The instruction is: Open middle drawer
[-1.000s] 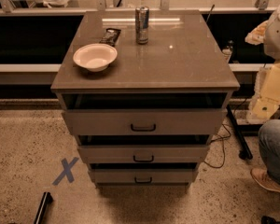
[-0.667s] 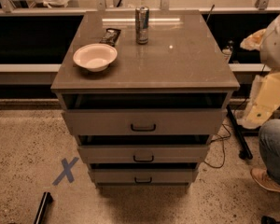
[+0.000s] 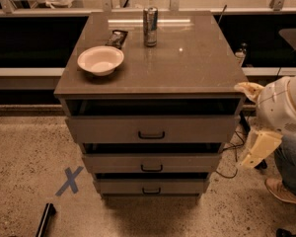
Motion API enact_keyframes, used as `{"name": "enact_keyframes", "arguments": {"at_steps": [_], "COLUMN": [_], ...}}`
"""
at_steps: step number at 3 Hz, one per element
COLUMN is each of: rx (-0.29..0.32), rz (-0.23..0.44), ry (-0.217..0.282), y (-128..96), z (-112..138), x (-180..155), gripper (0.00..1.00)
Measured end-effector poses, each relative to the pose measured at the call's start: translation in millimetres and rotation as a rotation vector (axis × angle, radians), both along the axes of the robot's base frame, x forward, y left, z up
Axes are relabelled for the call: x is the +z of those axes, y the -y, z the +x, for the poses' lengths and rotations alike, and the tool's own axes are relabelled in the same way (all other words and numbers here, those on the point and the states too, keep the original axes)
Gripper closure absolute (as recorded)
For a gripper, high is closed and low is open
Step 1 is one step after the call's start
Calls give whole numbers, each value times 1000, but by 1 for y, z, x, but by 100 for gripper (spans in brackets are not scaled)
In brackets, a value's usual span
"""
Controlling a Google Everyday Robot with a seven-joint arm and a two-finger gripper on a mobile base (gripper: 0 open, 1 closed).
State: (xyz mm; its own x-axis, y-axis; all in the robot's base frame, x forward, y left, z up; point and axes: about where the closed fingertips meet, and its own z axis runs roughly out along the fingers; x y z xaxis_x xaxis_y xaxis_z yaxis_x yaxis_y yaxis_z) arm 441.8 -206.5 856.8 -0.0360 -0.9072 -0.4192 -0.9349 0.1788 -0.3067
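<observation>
- Camera view: I judge this the approach step. The middle drawer (image 3: 187, 163) sits lower centre, its handle (image 3: 152, 168) untouched.
- The gripper (image 3: 259, 146) hangs at the right edge beside the cabinet (image 3: 207, 58). It is open. Next it must reach left to that handle.
- The bowl (image 3: 100, 59) and can (image 3: 150, 26) on top are no obstacle. The top drawer (image 3: 197, 128) crowds from above.

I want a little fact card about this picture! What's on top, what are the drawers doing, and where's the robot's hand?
cabinet top: white bowl, tall can, dark packet
drawers: three, each with a black bar handle
middle drawer: nothing touching its handle
gripper: right of the cabinet, beside the drawers, not touching them
floor: blue X at the left
</observation>
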Motion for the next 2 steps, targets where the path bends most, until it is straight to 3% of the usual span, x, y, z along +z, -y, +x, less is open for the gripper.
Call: {"name": "enact_keyframes", "arguments": {"at_steps": [1, 2], "rx": [7, 11], "rz": [0, 20], "ry": [30, 24], "y": [-1, -1], "z": [6, 13], "x": [-3, -50], "gripper": [0, 0]}}
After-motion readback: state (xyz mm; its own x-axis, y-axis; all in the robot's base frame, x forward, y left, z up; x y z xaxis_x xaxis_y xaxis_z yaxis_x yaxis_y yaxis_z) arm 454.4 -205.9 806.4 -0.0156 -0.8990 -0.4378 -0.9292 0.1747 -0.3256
